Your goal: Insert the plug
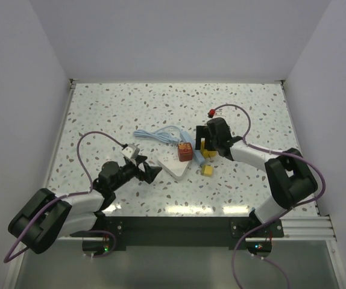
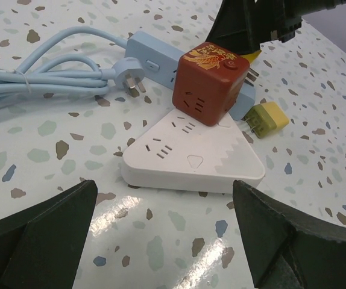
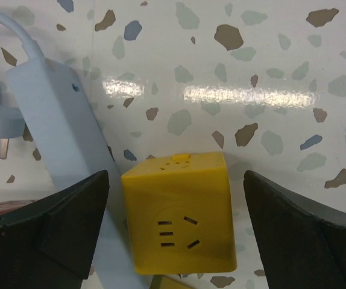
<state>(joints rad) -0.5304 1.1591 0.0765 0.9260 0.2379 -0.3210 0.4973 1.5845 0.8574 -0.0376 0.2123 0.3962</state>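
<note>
Inside the spread right hand (image 3: 176, 201), a yellow cube (image 3: 179, 223) is sitting ungripped; beyond the spread left hand (image 2: 164, 226), a small plug (image 2: 268, 118) is lying loose, not yet inserted.

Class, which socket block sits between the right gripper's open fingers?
The yellow cube, framed by the right gripper but untouched. The red cube and white triangular strip lie outside its fingers.
</note>
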